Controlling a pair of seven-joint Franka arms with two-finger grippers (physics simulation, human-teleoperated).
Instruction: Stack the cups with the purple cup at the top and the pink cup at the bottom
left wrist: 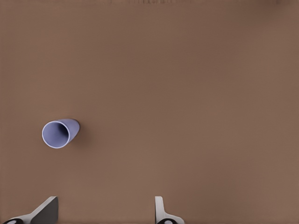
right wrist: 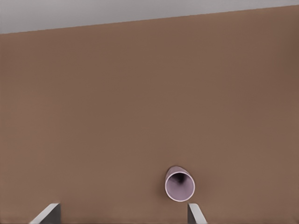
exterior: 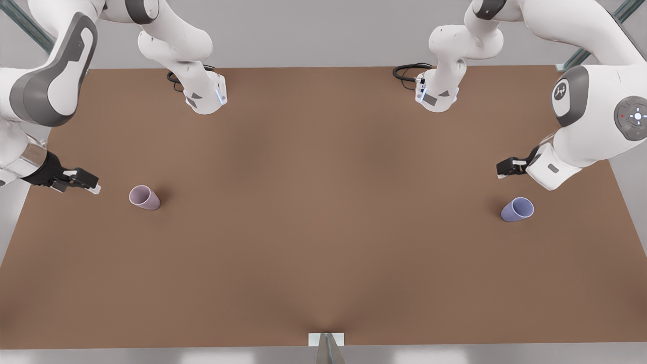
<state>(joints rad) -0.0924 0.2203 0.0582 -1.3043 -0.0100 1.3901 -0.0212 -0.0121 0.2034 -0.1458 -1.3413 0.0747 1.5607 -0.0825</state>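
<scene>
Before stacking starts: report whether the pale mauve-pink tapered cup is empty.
Empty: the pale mauve-pink tapered cup shows a bare interior in the right wrist view.

Lit softly and evenly from overhead across the matte brown tabletop (exterior: 323,227), moderately bright. Darkens in broad faint patches toward twelve o'clock of the front view, and in a tighter smudge at six o'clock, just above the small pale bracket (exterior: 326,339). Throws a short blurred shadow at three o'clock of the pale mauve-pink tapered cup (exterior: 144,197) and at nine o'clock of the bluish-lavender tapered cup (exterior: 517,209). Gives gentle, smooth highlights on the glossy white arm shells (exterior: 596,106). In both wrist views, leaves just a dim halo hugging each cup's base.
</scene>
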